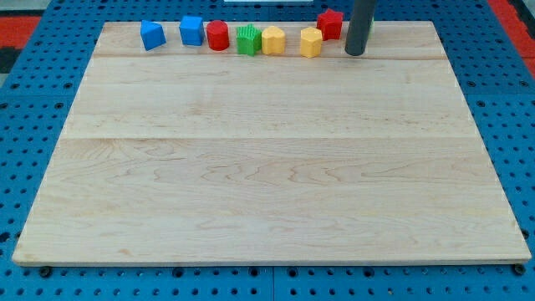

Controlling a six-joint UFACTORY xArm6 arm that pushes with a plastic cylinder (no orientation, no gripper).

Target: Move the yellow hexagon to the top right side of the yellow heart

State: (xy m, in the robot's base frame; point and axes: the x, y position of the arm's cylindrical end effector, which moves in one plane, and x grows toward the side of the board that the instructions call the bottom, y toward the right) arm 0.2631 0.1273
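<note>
Two yellow blocks sit in the row along the board's top edge. The left one (273, 40) looks like the yellow heart. The right one (311, 42) looks like the yellow hexagon, though both shapes are small and hard to make out. They stand apart with a small gap between them. My tip (355, 53) rests on the board to the right of the yellow hexagon, apart from it, and just below and to the right of a red block (330, 24).
Further left in the same top row are a green star-like block (247, 40), touching the heart, a red rounded block (217, 36) and two blue blocks (192, 31) (152, 35). The wooden board (267, 167) lies on a blue pegboard.
</note>
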